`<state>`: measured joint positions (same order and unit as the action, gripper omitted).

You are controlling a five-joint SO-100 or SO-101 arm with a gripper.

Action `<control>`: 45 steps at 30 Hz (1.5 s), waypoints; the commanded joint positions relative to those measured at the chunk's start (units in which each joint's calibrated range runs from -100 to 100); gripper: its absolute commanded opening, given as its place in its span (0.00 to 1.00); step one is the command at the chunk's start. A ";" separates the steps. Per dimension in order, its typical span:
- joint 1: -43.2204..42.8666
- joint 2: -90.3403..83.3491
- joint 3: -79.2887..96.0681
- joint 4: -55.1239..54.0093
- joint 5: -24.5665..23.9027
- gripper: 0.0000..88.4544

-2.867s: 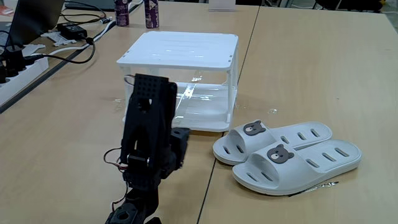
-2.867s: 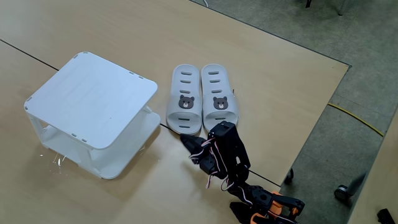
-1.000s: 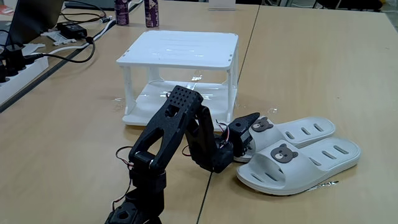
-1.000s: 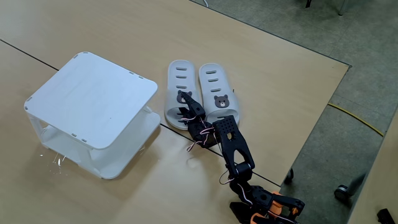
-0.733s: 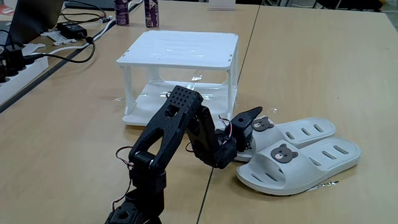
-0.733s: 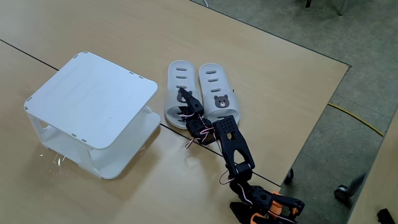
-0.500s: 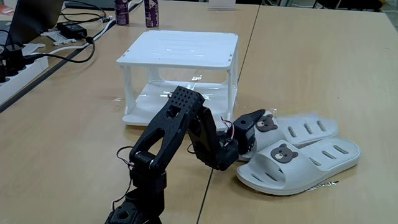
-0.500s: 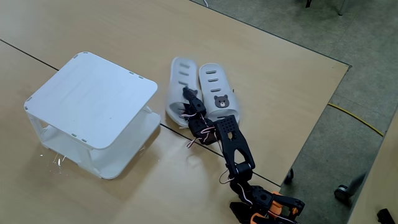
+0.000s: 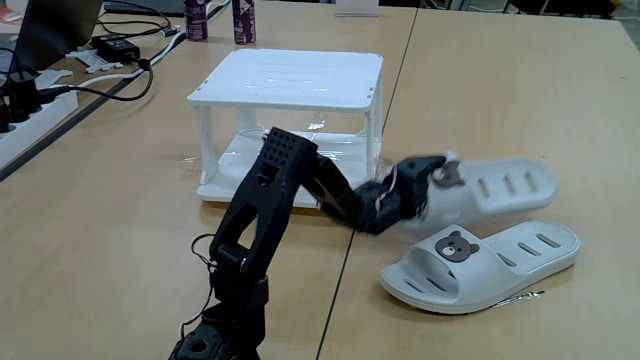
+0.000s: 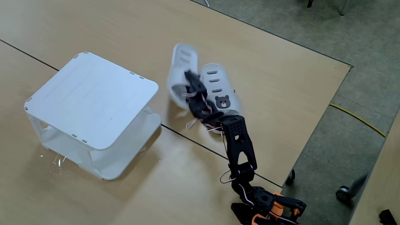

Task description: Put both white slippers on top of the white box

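My black gripper (image 9: 434, 180) (image 10: 189, 80) is shut on the strap of one white slipper (image 9: 495, 189) (image 10: 180, 67), near its bear badge, and holds it tilted in the air above the table. The second white slipper (image 9: 490, 262) (image 10: 217, 92) lies flat on the table just beside it, bear face up. In a fixed view the white box (image 9: 290, 79) stands left of and behind the gripper; in the fixed view from above the white box (image 10: 94, 100) is to the left. Its flat top is bare.
Cables, a power strip (image 9: 30, 115) and two dark cans (image 9: 243, 22) sit along the far left of the wooden table (image 9: 100, 220). The table edge (image 10: 315, 131) drops to the floor on the right in the fixed view from above.
The arm reached out from a folded pose to the slipper nearer the box, the gripper closed on its strap, and the slipper has risen off the table. The other slipper stayed put.
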<state>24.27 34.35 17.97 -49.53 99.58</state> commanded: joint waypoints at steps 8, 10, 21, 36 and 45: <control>0.73 -32.29 -22.34 32.96 0.42 0.01; 1.06 -36.75 -22.43 34.69 0.42 0.01; -5.27 -52.99 -21.08 45.99 0.42 0.01; -48.61 -51.22 -10.26 45.39 0.42 0.01; -47.30 -41.29 -18.19 45.21 0.42 0.01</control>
<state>-23.97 -11.59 10.60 -3.61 99.58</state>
